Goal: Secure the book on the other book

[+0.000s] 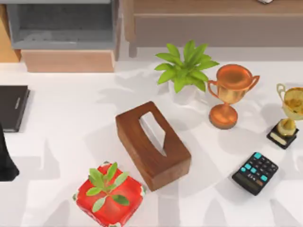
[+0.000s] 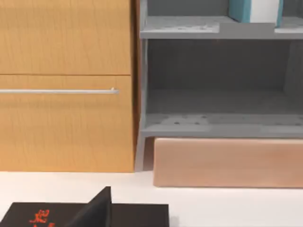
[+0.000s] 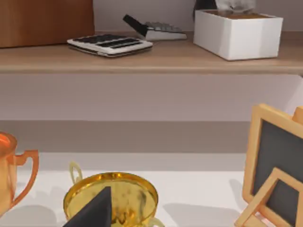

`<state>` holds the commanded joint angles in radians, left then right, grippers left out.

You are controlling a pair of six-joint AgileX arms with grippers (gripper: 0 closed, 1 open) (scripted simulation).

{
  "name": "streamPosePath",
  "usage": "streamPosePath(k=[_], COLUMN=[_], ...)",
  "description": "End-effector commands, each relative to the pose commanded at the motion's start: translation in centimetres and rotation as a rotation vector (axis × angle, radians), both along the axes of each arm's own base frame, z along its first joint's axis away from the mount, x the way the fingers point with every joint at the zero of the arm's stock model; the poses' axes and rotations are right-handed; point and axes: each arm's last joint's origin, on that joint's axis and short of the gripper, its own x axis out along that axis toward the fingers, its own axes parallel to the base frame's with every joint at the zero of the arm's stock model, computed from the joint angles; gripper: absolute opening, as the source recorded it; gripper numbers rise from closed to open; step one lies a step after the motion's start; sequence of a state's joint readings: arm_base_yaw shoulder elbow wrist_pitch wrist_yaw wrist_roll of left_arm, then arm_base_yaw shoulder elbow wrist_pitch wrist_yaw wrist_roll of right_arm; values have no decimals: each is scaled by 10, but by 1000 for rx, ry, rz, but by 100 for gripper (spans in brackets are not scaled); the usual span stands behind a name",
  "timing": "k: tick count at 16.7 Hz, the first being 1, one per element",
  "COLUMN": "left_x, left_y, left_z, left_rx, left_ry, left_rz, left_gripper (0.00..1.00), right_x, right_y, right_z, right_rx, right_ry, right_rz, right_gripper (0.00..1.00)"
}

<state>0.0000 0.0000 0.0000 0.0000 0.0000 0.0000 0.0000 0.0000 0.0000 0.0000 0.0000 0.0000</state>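
1. The task is judged as not begun: the teal book [image 2: 255, 10] stands on the upper shelf of the grey unit [image 2: 218, 28], and nothing lies on the black book [image 1: 13, 107].
2. The black book is seen flat on the table [image 1: 71, 127], at its left edge, in front of the grey unit.
3. The left gripper [image 2: 97, 210] hangs just above the black book; the teal book is well apart from it, higher and further back. Nothing is held by it; how far its fingers are open cannot be told.
4. The right gripper [image 3: 92, 210] is parked over the gold trophy [image 3: 111, 198] at the right side; its opening cannot be told either.
5. What is left: the teal book must be taken from the shelf and laid on the black one.
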Motion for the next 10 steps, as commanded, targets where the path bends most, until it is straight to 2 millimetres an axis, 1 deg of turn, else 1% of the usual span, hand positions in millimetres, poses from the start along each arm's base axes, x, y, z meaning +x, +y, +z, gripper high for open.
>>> streamPosePath(k=[2, 4, 5, 7, 9, 10], left_x=[0, 0, 1, 4, 14, 22], left_y=[0, 0, -1, -2, -4, -6], left_z=[0, 10, 19, 43, 74, 90], left_rx=[0, -1, -2, -6, -11, -14], left_ry=[0, -14, -26, -56, -81, -89], left_rz=[0, -1, -2, -4, -7, -9], left_gripper=[100, 100, 100, 100, 100, 100], right_x=[0, 0, 0, 0, 0, 0], right_y=[0, 0, 0, 0, 0, 0], right_z=[0, 0, 0, 0, 0, 0], right_rx=[0, 0, 0, 0, 0, 0], right_ry=[0, 0, 0, 0, 0, 0], right_rz=[0, 0, 0, 0, 0, 0], right_gripper=[100, 100, 100, 100, 100, 100])
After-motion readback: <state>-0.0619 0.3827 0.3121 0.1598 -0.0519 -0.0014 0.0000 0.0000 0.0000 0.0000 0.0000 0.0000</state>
